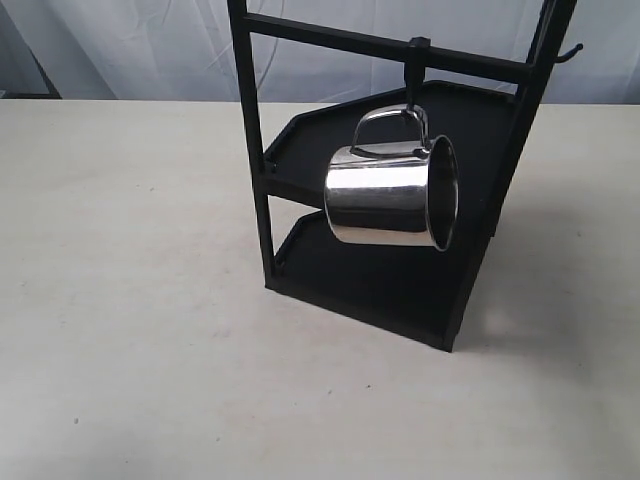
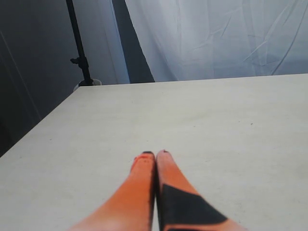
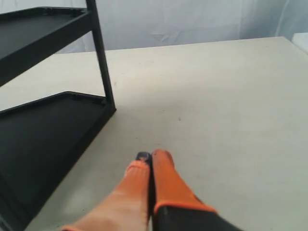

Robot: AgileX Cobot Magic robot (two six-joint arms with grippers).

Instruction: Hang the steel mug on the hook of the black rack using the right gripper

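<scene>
Steel mug (image 1: 392, 195) hangs by its looped handle from the hook (image 1: 414, 75) on the black rack (image 1: 400, 250) crossbar, tilted sideways under its own weight, while the right gripper (image 3: 150, 159), fingers together and empty, is held well above the table.

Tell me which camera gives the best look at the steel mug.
The exterior view. There the mug shows whole, hanging by its handle from the hook on the black rack, its open mouth facing right. The right wrist view shows only the rack's shelves and table; the left wrist view shows only bare table. Neither shows the mug.
</scene>
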